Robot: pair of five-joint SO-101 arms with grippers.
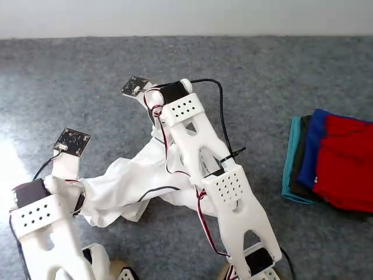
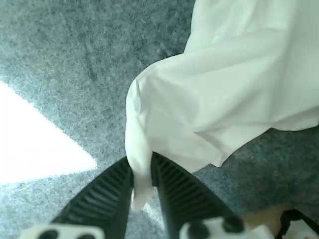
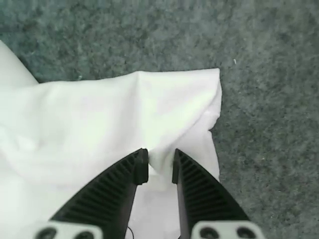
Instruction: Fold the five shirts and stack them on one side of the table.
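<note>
A white shirt (image 1: pixel 125 184) lies crumpled and stretched between the two arms on the grey carpeted table (image 1: pixel 70 76). In the left wrist view my left gripper (image 2: pixel 141 175) is shut on a bunched edge of the white shirt (image 2: pixel 219 89), which hangs from the fingers above the surface. My right gripper (image 3: pixel 160 163) pinches a fold of the white shirt (image 3: pixel 99 119) near one of its corners, and that corner rests on the carpet. At the right of the table sits a stack of folded shirts (image 1: pixel 326 160), with a red one (image 1: pixel 347 169) on top, then blue, dark and teal.
The right arm (image 1: pixel 204 157) reaches diagonally over the middle of the table, with a black cable looping beside it. The left arm (image 1: pixel 41 216) stands at the lower left. A bright patch of light falls on the carpet (image 2: pixel 35 144) at the left.
</note>
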